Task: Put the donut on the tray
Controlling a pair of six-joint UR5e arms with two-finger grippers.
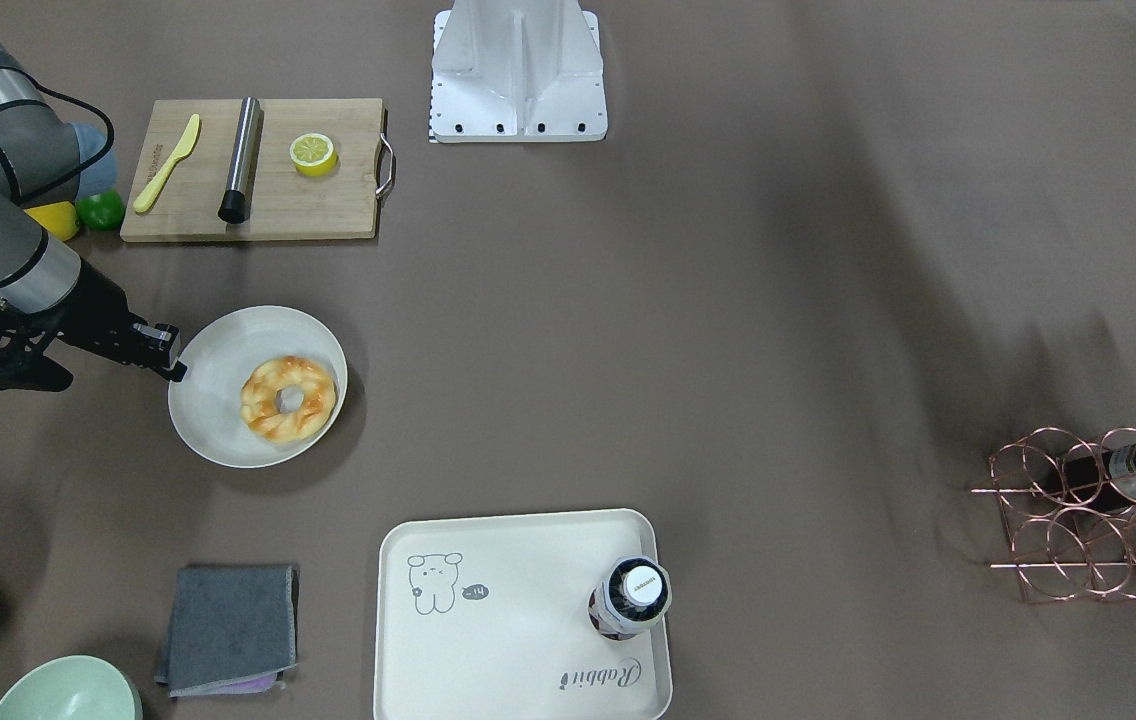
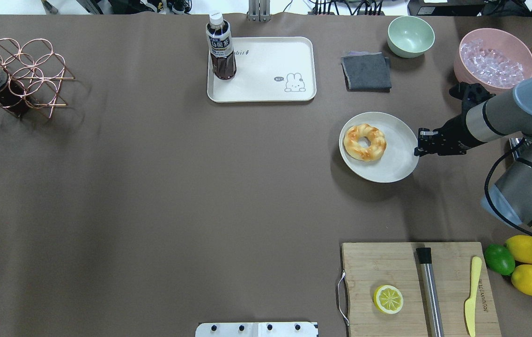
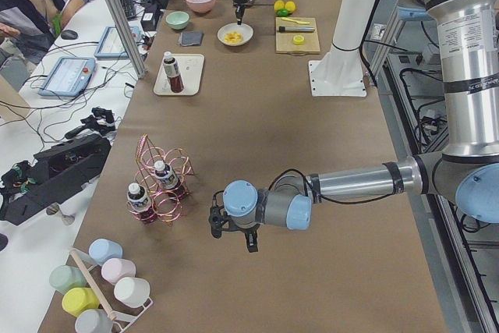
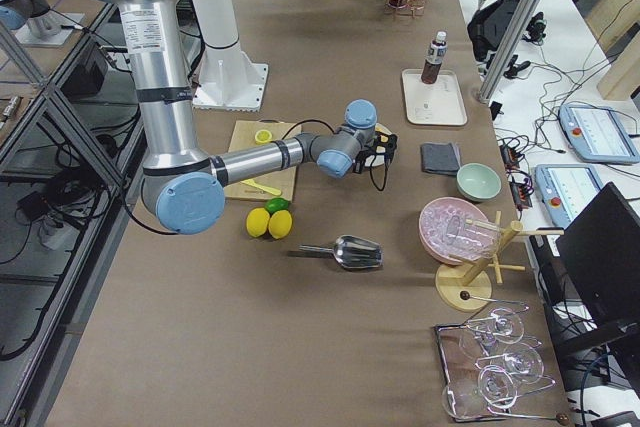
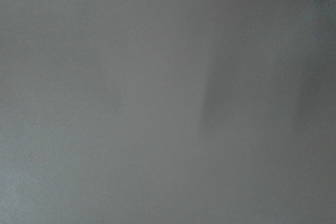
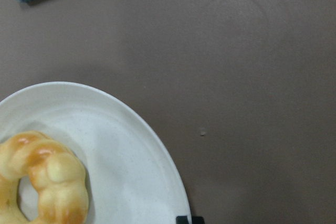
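Resting on the round plate point(image 2: 397, 164), right of centre in the overhead view: donut point(image 2: 365, 142). Tray point(image 2: 266, 89), upper centre, well apart, carries an upright bottle point(image 2: 220, 47). Right gripper point(image 2: 418, 142) closed on the plate's right rim. Left gripper point(image 3: 234, 233) over the desk point(image 2: 153, 187); whether open or closed, cannot tell.

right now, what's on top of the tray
One dark bottle stands upright on the tray, near the Rabbit script; the surface under it is hidden. The rest looks bare. The donut lies on the plate, apart from the tray.
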